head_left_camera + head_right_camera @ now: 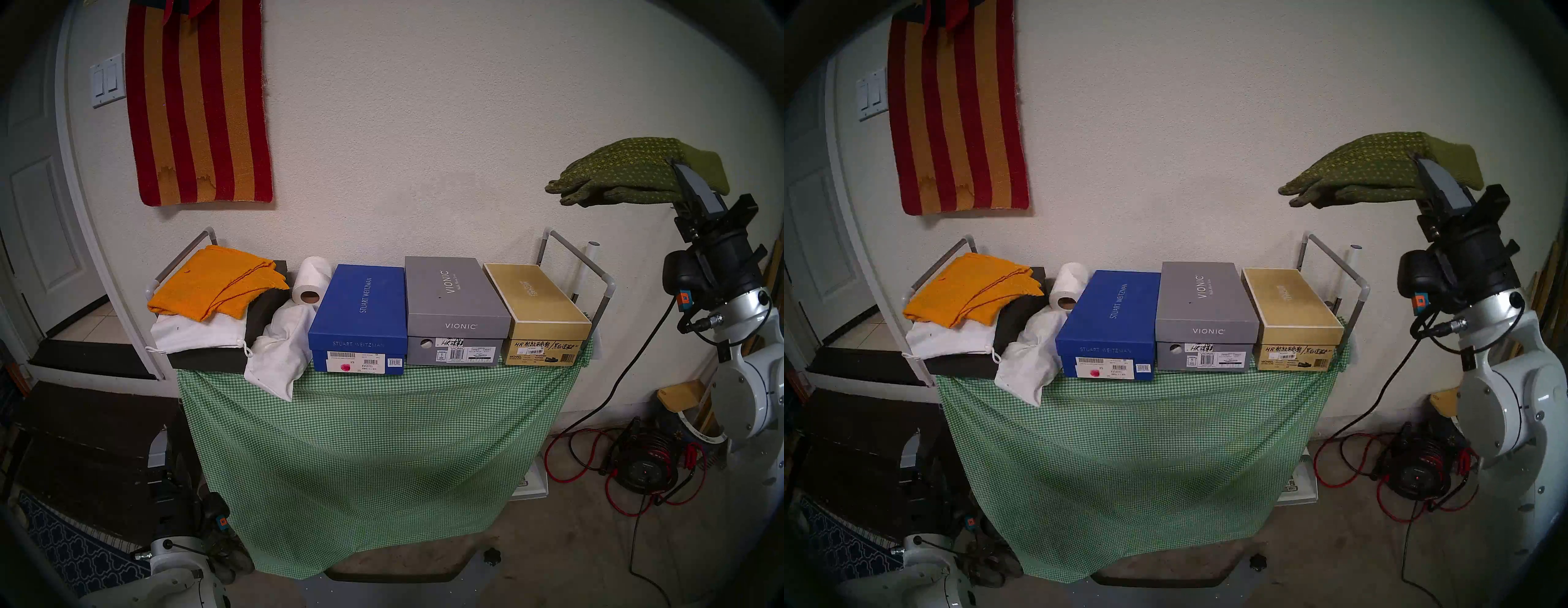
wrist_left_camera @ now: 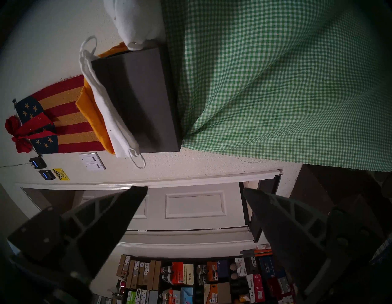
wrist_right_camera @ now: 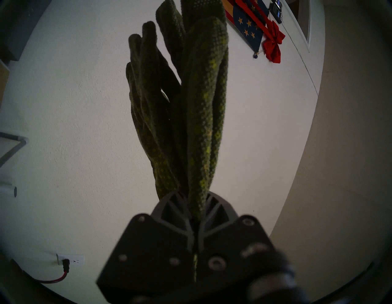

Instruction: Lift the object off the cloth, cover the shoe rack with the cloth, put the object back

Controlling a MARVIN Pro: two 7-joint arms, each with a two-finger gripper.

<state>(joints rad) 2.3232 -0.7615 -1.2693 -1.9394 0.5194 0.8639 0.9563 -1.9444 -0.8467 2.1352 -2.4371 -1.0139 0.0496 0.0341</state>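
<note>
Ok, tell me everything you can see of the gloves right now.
The gloves are an olive-green knit pair with small yellow dots and plain lighter green cuffs. They lie stacked together, roughly level, fingers pointing toward the rack side and drooping slightly. The right gripper is shut on them near the cuff end, holding them in the air against the wall, above and to the right of the gold box. Nothing else touches them.

Head views face the shoe rack [image 1: 602, 293] frontally (wrist views look wallward).
</note>
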